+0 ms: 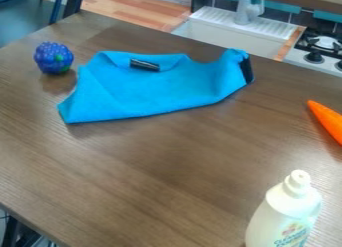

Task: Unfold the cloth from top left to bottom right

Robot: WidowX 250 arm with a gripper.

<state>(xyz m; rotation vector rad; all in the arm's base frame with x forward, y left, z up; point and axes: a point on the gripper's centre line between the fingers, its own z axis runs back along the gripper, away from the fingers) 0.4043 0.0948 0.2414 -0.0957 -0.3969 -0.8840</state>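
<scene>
Because the bright blue fabric cloth (153,88) lay folded over itself in soft creases, I judged it light and limp, likely to sag from a pinch rather than swing round as one piece, with little risk of breaking. It was on the brown wood-grain table (153,166), towards the upper left of the view, just beside the bumpy blue toy berry (53,58). The hold I would have picked was the upper left corner (105,55), taken shallowly so that only the top layer came up, then drawn low towards the bottom right; too deep a bite might have dragged the whole bundle. A small black label (144,65) by the top edge looked a bit stiffer, and a poorer place to grip. As for the gripper, I could not tell whether it was spread or pressed together. The cloth's long axis ran across the table from left to right, climbing slightly to the right, with a pointed corner (68,114) aimed down at the lower left and a bunched end (235,54) at the upper right, beside a black strip (247,70).
</scene>
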